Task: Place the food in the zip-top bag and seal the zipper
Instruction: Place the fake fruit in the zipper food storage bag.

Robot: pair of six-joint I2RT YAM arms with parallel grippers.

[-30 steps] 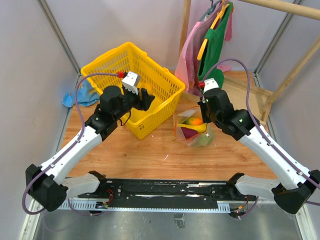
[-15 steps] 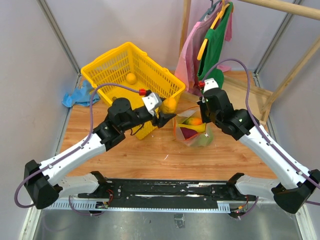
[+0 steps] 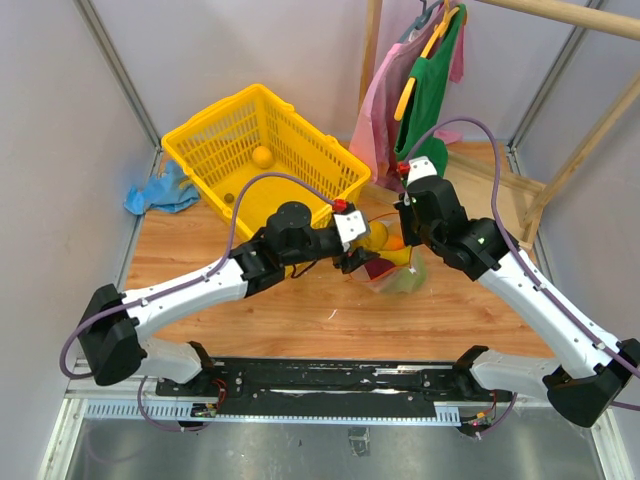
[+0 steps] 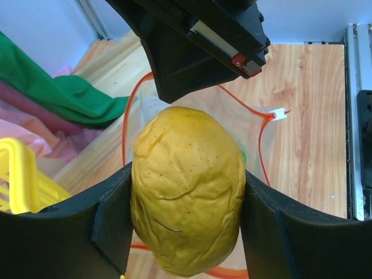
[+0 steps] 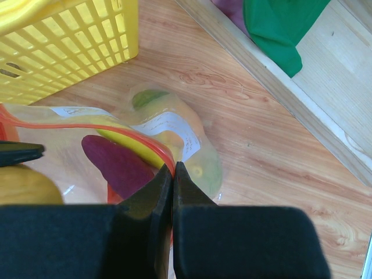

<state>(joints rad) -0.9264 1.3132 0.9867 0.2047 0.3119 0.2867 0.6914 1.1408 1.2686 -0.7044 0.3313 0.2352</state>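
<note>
Pale wood planking forms the table (image 3: 300, 300), and hung clothes (image 3: 430, 90) are seen beyond the right gripper (image 5: 173, 174). Behind the left gripper (image 4: 187, 218), a yellow basket (image 3: 310, 165) is set on the wood, with one round yellow piece (image 3: 261, 156) lying inside it. Between the two grippers the zip-top bag (image 3: 400, 275) is held with its mouth open. Its zipper (image 5: 139, 136) is pinched by the right gripper, whose jaws are pressed together on the red-orange strip. A yellow-orange round fruit (image 4: 186, 186) is clamped between the left gripper's spread fingers (image 4: 113, 218), directly in front of the bag's mouth. Inside the bag, just ahead of the right fingertips, a purple eggplant-like piece (image 5: 116, 165) is seen, and a small green piece (image 5: 145, 97) lies farther on.
</note>
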